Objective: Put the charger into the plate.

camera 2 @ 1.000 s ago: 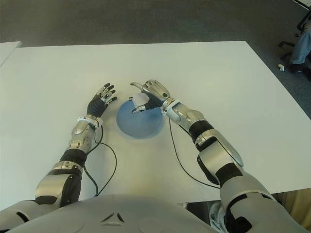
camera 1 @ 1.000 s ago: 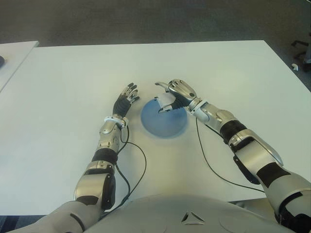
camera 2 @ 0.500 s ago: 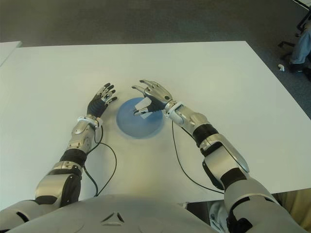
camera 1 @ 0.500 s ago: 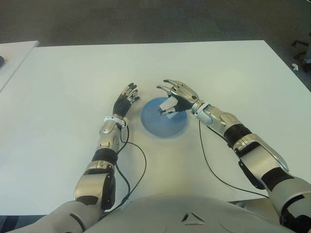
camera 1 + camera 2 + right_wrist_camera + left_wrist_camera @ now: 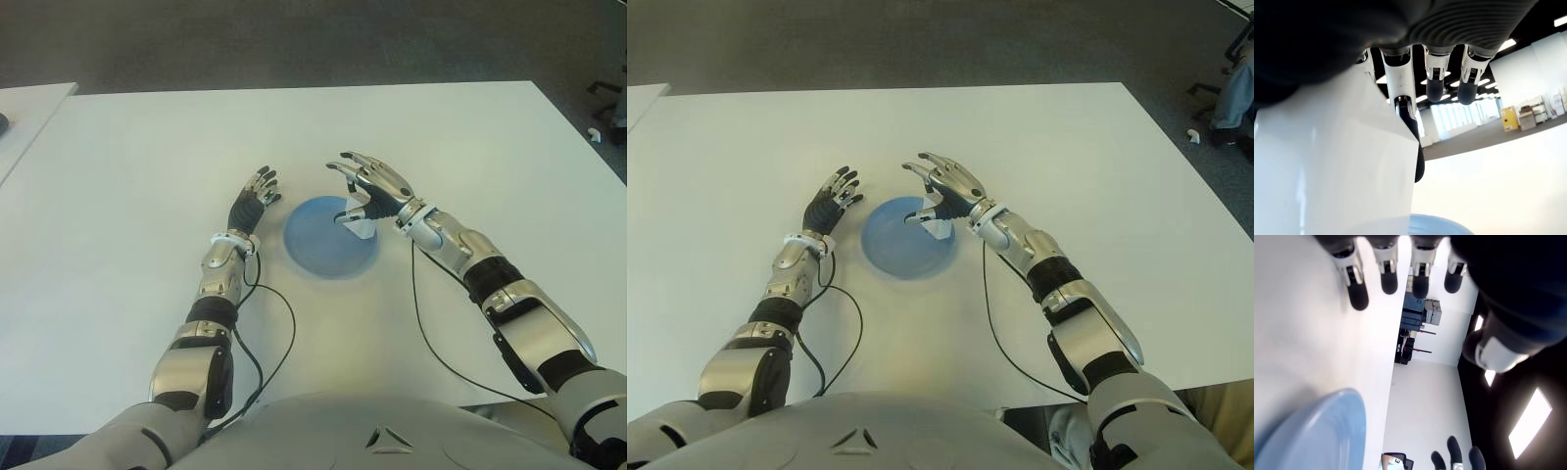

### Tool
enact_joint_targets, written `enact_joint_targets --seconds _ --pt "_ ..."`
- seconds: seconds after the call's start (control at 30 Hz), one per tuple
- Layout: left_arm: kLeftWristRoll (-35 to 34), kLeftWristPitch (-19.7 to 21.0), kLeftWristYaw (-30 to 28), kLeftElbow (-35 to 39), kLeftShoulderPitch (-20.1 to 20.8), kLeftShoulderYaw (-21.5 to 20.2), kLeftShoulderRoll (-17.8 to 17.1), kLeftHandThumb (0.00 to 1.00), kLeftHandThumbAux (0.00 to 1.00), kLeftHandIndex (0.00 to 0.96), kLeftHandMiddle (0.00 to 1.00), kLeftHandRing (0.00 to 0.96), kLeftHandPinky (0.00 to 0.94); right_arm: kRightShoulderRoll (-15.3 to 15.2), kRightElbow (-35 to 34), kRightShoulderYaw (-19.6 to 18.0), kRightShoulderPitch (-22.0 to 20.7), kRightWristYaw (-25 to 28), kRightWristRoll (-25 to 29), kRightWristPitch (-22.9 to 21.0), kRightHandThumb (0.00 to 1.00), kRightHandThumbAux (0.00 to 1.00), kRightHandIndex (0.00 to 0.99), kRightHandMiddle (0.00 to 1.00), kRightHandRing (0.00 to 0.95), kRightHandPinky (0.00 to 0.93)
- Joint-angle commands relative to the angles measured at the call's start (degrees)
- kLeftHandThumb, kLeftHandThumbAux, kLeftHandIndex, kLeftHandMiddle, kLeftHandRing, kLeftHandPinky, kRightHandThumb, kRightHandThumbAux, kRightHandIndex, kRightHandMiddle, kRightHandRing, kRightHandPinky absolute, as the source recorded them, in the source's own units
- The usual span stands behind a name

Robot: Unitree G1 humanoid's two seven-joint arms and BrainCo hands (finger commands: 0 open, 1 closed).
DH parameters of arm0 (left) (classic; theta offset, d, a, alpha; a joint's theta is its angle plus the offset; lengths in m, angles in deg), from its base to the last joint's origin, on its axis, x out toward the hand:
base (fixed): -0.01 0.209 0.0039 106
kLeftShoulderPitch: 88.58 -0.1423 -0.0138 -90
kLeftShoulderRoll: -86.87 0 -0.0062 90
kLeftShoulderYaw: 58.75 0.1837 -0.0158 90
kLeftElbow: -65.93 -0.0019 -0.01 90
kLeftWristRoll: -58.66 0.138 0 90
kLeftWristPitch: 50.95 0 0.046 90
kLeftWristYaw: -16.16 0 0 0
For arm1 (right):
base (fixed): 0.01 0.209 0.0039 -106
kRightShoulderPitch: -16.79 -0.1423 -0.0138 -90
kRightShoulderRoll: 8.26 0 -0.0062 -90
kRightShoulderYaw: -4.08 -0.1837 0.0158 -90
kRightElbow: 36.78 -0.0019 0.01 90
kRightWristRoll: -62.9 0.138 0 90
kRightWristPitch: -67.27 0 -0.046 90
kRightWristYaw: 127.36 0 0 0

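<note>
A round blue plate [image 5: 318, 245] lies on the white table [image 5: 137, 176] in front of me. The white charger [image 5: 361, 226] leans tilted against my right hand at the plate's right part, just inside the rim. My right hand [image 5: 361, 188] hovers over it with fingers spread, the thumb close beside the charger's top. In the right wrist view the charger [image 5: 1327, 171] fills the space under the palm and the fingers [image 5: 1405, 93] reach straight past it. My left hand [image 5: 253, 203] shows open and flat just left of the plate, whose edge [image 5: 1317, 435] appears in the left wrist view.
Thin black cables run from both wrists across the table toward my body [image 5: 423, 323] [image 5: 279, 338]. A second white table's corner [image 5: 29, 108] shows at the far left. Dark floor lies beyond the far edge, with a chair and blue cloth [image 5: 1236, 78] at far right.
My right hand has opened its fingers and shifted to the right. The charger has come out of its grasp and now leans against the hand at the plate's right part. The left hand has not moved.
</note>
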Motion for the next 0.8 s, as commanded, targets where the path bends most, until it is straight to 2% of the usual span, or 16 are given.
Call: enact_joint_targets --seconds 0.03,0.4,0.8 --pt "0.65 1.19 1.02 -1.9 -0.72 0.06 -0.18 0.0 0.642 0.035 0.093 0.046 0.002 -1.38 -3.02 -2.07 1.95 2.63 1.81 -1.36 0.328 0.102 0.0 0.0 0.0 0.0" --pt "0.71 1.0 1.08 -2.66 -0.4 0.02 -0.33 0.0 0.641 0.035 0.091 0.053 0.01 -1.2 -5.96 -5.11 4.09 4.93 4.22 -2.66 0.355 0.095 0.0 0.0 0.0 0.0" --pt "1.1 1.05 1.06 -2.85 -0.29 0.4 -0.45 0.0 0.629 0.035 0.089 0.059 0.018 -0.63 -5.41 -6.96 4.87 5.09 6.42 -1.17 0.37 0.1 0.0 0.0 0.0 0.0"
